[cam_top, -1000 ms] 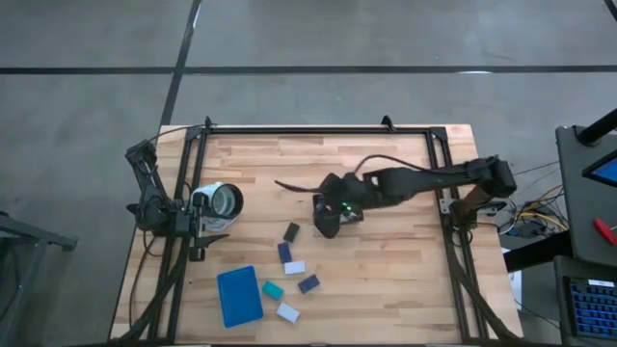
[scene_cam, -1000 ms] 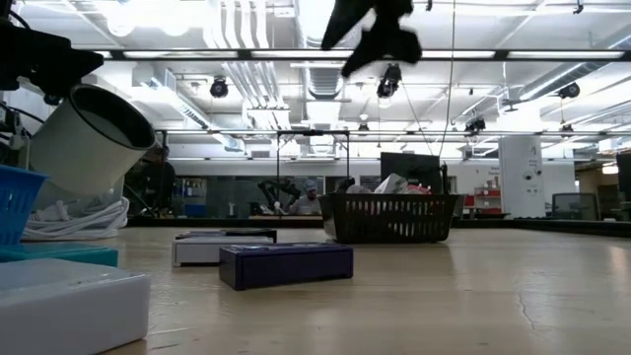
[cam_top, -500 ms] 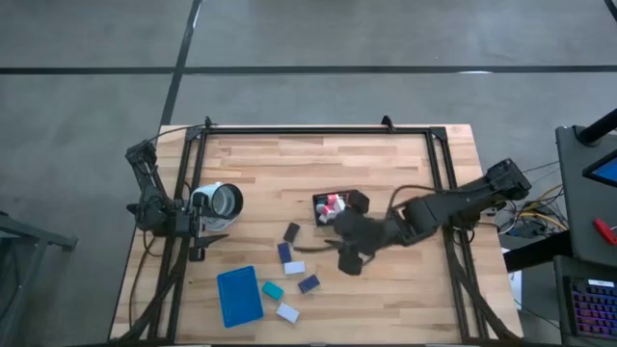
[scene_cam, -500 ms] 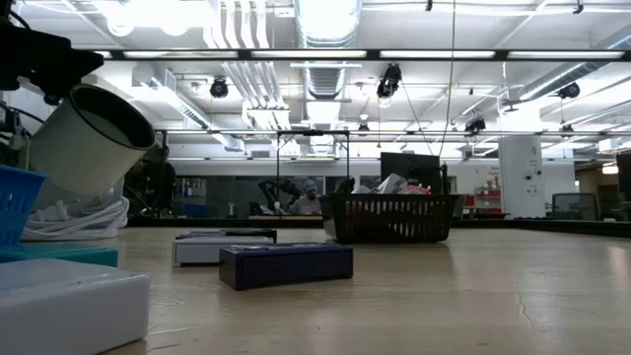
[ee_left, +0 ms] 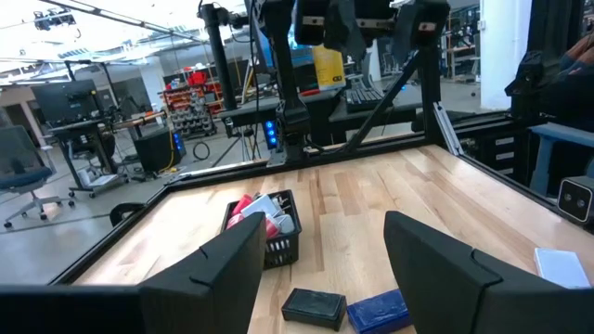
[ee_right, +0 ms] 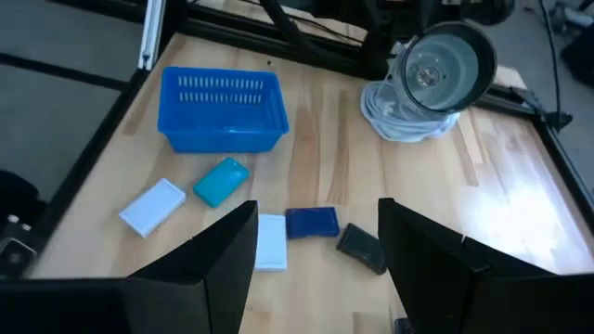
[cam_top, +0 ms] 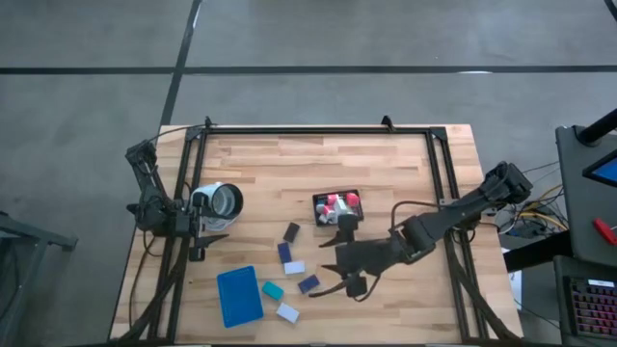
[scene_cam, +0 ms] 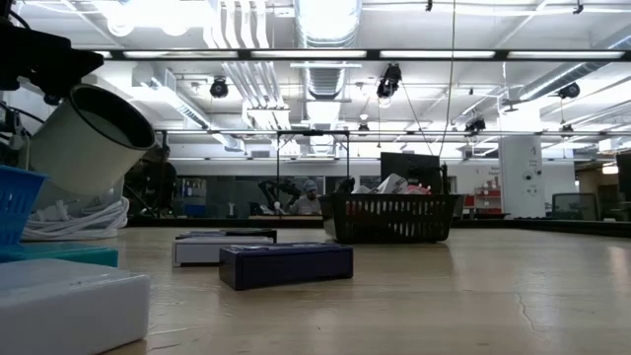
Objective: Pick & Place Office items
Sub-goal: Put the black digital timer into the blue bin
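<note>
Small flat blocks lie flat on the wooden table: a black one [cam_top: 291, 231], two navy ones [cam_top: 284, 252] [cam_top: 308, 283], two white ones [cam_top: 294, 267] [cam_top: 287, 311] and a teal one [cam_top: 274, 289]. Red, pink and white bits fill the black mesh basket [cam_top: 335, 205]. My right gripper [cam_top: 330, 278] hovers open above the table, just right of the navy block nearest the table's near edge. Its wrist view looks past the open fingers [ee_right: 317, 211] onto the blocks [ee_right: 313, 223]. My left gripper [ee_left: 325, 241] waits open at the table's left edge [cam_top: 212, 237].
A blue tray-like basket [cam_top: 239, 295] stands near the table's near left corner. A white round cup-like thing [cam_top: 220, 200] with a coiled cable sits by the left arm. Bare wood spreads to the right of the blocks and across the far half. A black frame rims the table.
My right arm has swung from over the black mesh basket toward the table's near edge and now hovers by the blocks. The basket, covered by the gripper a second ago, shows again with its bits inside. The blocks have stayed in place.
</note>
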Robot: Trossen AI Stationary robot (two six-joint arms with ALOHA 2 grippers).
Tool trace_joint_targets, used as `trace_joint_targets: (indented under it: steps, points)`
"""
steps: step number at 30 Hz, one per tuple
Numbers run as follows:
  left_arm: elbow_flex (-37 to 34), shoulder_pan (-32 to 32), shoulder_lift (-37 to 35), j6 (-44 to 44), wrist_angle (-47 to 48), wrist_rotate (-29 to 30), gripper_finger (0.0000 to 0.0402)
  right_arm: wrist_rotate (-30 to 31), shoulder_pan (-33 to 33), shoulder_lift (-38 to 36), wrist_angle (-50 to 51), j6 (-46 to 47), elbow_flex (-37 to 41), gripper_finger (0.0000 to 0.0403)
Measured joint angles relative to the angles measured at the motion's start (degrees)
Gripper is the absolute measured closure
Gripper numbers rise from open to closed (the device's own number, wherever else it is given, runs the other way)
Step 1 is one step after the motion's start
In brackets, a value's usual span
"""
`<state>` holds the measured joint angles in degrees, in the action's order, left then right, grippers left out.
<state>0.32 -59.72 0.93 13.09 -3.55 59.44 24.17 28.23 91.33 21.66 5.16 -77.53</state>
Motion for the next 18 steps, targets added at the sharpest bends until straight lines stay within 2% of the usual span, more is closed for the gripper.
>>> trace_joint_targets:
  steps: [9, 18]
  points:
    - [0.0, 0.0, 0.0, 0.0, 0.0, 0.0, 0.0177, -0.2, 0.0, -3.9, -9.9, -6.2, 8.5, 0.0186]
    - [0.0, 0.0, 0.0, 0.0, 0.0, 0.0, 0.0177, -0.2, 0.3, -17.6, -25.8, -6.3, 28.3, 0.0186]
